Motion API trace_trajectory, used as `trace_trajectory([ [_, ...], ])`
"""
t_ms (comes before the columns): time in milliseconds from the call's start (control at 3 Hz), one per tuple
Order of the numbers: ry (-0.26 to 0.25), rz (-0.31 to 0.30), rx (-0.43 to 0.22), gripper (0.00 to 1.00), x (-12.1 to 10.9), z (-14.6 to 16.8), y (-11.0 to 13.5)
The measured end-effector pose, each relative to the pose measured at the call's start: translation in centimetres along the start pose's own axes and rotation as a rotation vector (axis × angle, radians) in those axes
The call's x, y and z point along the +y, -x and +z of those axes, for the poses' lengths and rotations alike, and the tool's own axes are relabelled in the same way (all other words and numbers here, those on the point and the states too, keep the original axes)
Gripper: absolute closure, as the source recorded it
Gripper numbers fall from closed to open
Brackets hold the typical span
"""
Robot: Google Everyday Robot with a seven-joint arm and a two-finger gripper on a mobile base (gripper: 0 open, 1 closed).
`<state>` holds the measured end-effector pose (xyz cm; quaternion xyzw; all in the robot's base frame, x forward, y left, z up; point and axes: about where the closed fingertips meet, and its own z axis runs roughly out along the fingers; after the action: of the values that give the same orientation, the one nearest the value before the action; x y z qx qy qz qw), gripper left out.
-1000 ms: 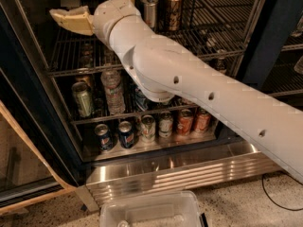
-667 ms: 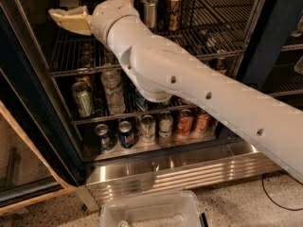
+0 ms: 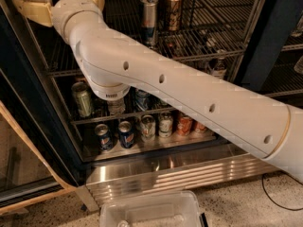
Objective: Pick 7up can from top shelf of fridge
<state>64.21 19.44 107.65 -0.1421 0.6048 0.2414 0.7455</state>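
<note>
My gripper point(image 3: 62, 0) is at the top left, inside the fridge point(image 3: 180, 174) and above the left end of the top shelf point(image 3: 222, 30). Its two tan fingers point(image 3: 31, 8) are spread wide apart, with nothing visible between them. My white wrist and arm cover the space behind it. The 7up can is hidden or out of view. A taller slim silver-and-blue can point(image 3: 149, 18) and a brown can point(image 3: 173, 8) stand on the top shelf to the right of the gripper.
A green can point(image 3: 83, 98) stands on the middle rack. Blue cans point(image 3: 125, 134), silver cans point(image 3: 165, 123) and orange cans point(image 3: 183, 125) crowd the bottom rack. A small bottle point(image 3: 218, 67) sits at the right. A clear plastic bin point(image 3: 151, 212) lies on the floor in front.
My gripper and wrist have shifted a little to the left. The cans have not moved.
</note>
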Motion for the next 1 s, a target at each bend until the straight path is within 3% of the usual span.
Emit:
trace_trajectory([
  [333, 0.000, 0.000, 0.000, 0.00, 0.0, 0.0, 0.0],
  [1000, -0.058, 0.042, 0.066, 0.00, 0.0, -0.7, -2.9],
])
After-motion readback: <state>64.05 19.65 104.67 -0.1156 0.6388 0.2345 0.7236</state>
